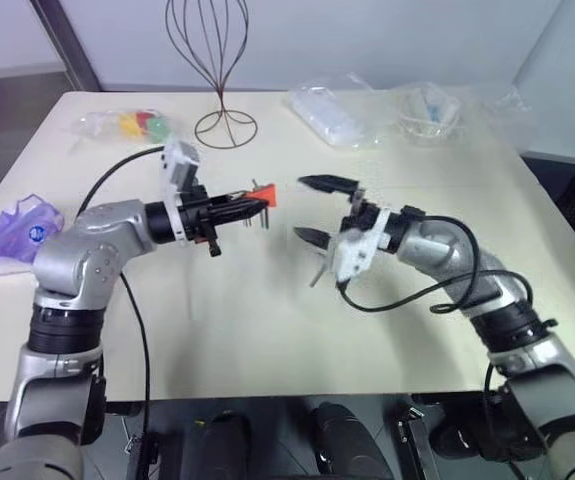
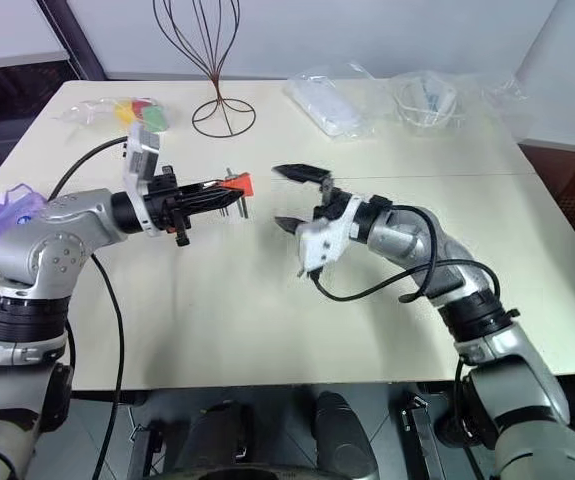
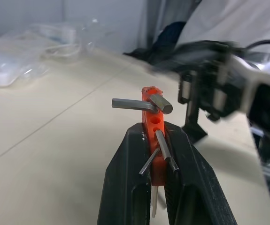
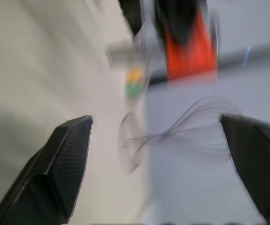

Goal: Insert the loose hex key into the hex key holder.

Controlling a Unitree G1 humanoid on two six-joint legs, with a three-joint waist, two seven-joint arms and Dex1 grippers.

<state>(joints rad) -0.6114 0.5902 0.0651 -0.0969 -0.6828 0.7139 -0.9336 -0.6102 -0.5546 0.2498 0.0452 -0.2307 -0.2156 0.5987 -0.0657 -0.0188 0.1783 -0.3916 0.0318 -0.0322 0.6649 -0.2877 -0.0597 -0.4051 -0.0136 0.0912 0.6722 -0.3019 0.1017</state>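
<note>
The left hand (image 1: 252,207) is clamped on the hex key holder (image 1: 263,194), holding the orange block in the air above the bench (image 1: 267,330), out over its middle. In the left wrist view the two black fingers (image 3: 125,187) pinch the holder (image 3: 152,126) from both sides. Several grey keys stick out of it, and a longer L-shaped one, the loose hex key (image 3: 135,104), sits crosswise at the holder's top end, its bent end at the block. Whether it is fully seated cannot be told.

The right hand (image 1: 312,210) faces the holder from just beside it, with a small gap between. Its jaws stand wide apart and hold nothing; the holder shows blurred between the finger (image 4: 64,159) tips in the right wrist view.

Around the holder the bench is bare on the near side, down to the front edge, and to both sides. Beyond the holder, toward the far edge, stands a wire stand (image 1: 222,70) on a round base. Past that, at the far left corner, lies a clear bag of coloured pieces (image 1: 132,124). Far right of the wire stand lie clear plastic packets (image 1: 332,115) and a crumpled clear wrapper (image 1: 429,112). A purple bag (image 1: 22,232) lies at the left edge, well apart from the holder. Black cables (image 1: 407,295) loop from the right arm over the bench.
</note>
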